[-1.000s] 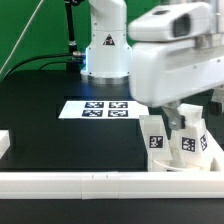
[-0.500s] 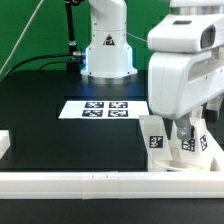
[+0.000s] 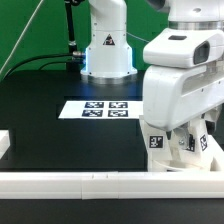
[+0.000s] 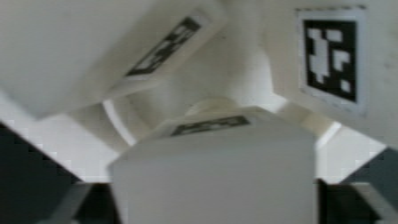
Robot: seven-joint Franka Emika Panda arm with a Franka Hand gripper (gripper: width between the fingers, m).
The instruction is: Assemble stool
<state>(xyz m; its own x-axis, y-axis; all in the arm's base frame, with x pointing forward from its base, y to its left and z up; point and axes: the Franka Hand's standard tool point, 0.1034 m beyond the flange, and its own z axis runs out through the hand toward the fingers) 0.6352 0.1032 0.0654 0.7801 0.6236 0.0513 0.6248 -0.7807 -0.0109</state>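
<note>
Gripper [image 3: 186, 140] descends among clustered stool legs [image 3: 156, 140] at the exterior view's right; jaws open and closing. Risk: crowding causes neighbouring legs to topple.

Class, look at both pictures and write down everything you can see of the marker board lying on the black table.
The marker board is a thin, flat white rectangle lying flat on the black table, in front of the robot's base. It carries two rows of black-and-white square tags. Nothing rests on it. Its end at the exterior view's right is hidden behind the arm's white wrist housing. It looks like card or thin plastic. The wrist view does not show it.
</note>
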